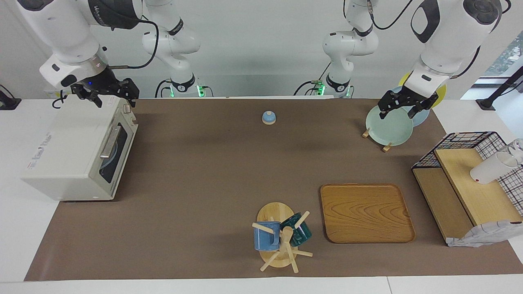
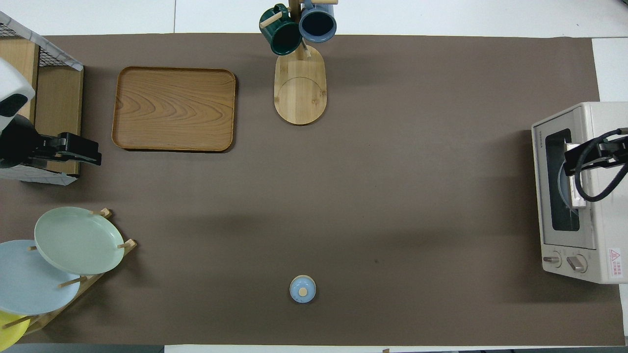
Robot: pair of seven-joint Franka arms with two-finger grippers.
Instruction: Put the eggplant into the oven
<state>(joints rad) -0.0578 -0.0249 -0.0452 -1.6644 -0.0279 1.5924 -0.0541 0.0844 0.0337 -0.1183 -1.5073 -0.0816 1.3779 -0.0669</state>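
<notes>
The cream-white oven (image 1: 69, 155) stands at the right arm's end of the table with its dark glass door shut; it also shows in the overhead view (image 2: 603, 220). A pale blue curved shape shows through the glass. The eggplant is not in view in either frame. My right gripper (image 1: 107, 97) hangs open and empty just above the oven's top near its front edge, and it also shows in the overhead view (image 2: 571, 162). My left gripper (image 1: 401, 112) hangs open and empty by the front edge of the wire shelf, a little beyond the green plate (image 1: 388, 127).
A small blue knobbed lid (image 1: 268, 117) sits mid-table near the robots. A plate rack (image 2: 73, 284) holds green, blue and yellow plates. A wooden tray (image 1: 365, 212), a mug tree (image 1: 282, 239) with two mugs and a wire shelf (image 1: 470, 183) stand farther out.
</notes>
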